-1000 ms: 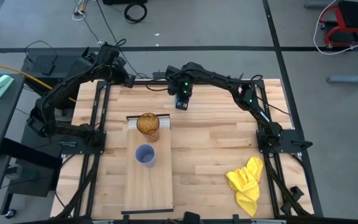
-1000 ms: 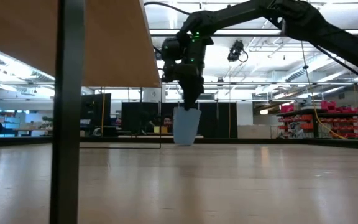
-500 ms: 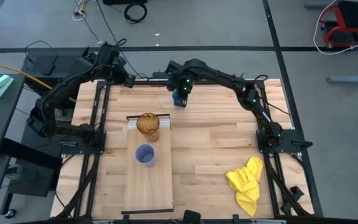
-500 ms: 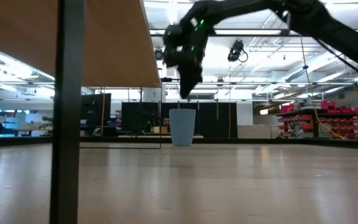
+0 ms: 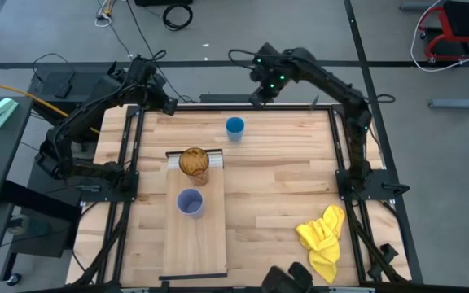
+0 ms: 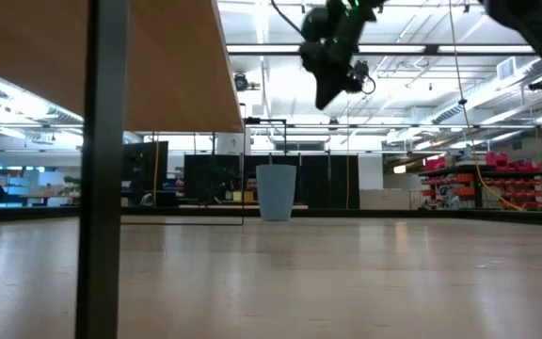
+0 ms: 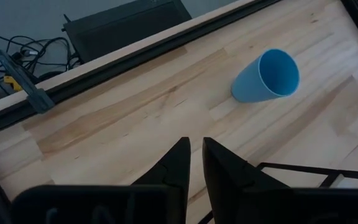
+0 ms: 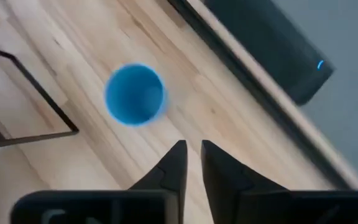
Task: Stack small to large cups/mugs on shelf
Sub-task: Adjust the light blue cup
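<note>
Blue cup stands upright on the worktop, upper centre, off the shelf; right end effector empty, fingers narrow; next: regrasp it for stacking.

Shelf: lengthwise on table, left of centre. Tumbler: on shelf's far end. Mid-sized cup: on shelf, just nearer. Short cup: on table, beyond shelf. Cloth: near-right corner.
</note>
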